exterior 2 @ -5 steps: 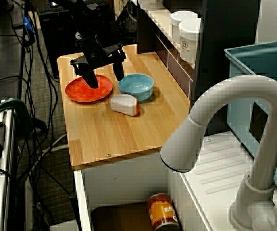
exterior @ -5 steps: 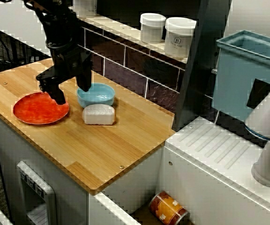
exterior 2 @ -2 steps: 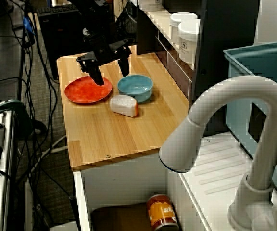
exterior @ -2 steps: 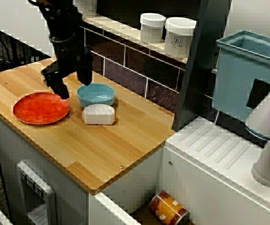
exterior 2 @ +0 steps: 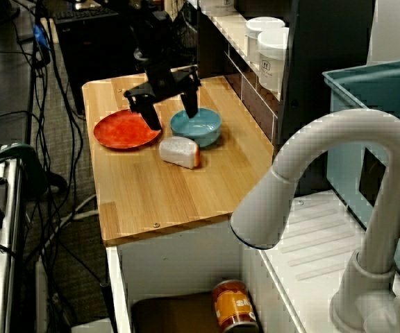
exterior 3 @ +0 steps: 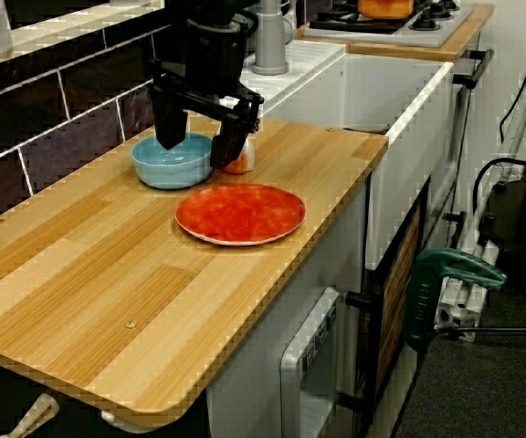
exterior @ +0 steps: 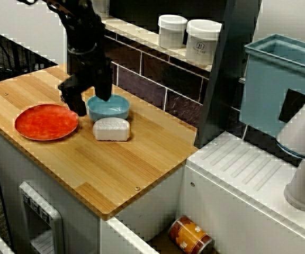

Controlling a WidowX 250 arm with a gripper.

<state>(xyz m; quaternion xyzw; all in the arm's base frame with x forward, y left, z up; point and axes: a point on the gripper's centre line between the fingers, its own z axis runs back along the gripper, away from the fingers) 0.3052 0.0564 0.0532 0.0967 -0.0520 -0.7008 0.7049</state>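
Overhead view: spread pincer (exterior: 91, 100) straddles the rim of blue bowl (exterior: 113, 109).

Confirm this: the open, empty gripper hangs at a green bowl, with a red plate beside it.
Wrong in one point: the bowl is light blue, not green, as the view facing the tiled wall shows. The gripper does hang open and empty at it, with the red plate beside.

Even indoor light, soft shadows on the wood, jagged pixelated edges, foreground faucet slightly soft
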